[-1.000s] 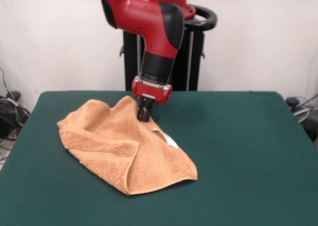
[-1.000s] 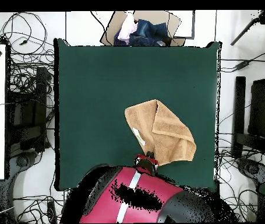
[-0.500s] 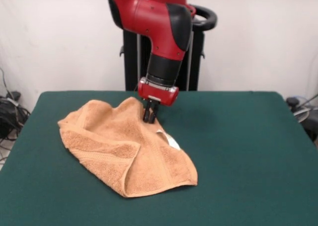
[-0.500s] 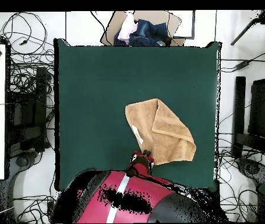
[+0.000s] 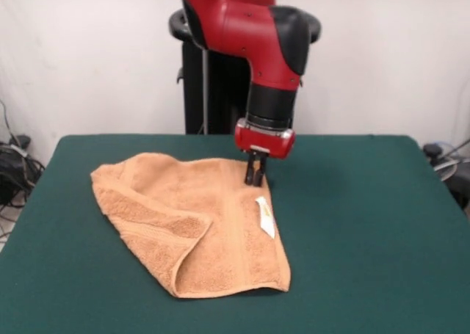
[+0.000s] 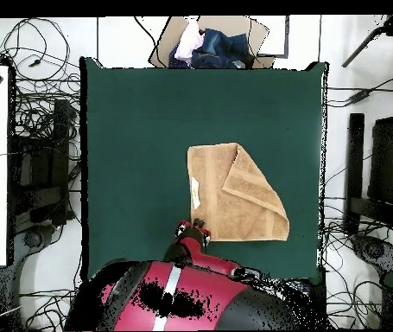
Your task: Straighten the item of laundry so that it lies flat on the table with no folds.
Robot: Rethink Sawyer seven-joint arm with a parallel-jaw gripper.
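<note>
The orange-tan towel (image 5: 198,216) lies on the dark green table (image 5: 367,224), spread wider, with its left corner folded over onto itself as a triangular flap (image 5: 158,224). Its white tag (image 5: 265,216) shows near the right edge. In the overhead view the towel (image 6: 234,194) has the fold on its right side. My gripper (image 5: 255,178) is shut on the towel's far right corner, low at the table. In the overhead view the gripper (image 6: 196,226) sits at the towel's lower left corner.
The robot pedestal (image 5: 220,92) stands behind the table. A cardboard box with clothes (image 6: 208,43) sits past the table's top edge in the overhead view. Cables and equipment lie on the floor at both sides.
My gripper has moved to the right in the front view with the towel's corner, pulling the far edge out straight. The raised hump in the towel has flattened.
</note>
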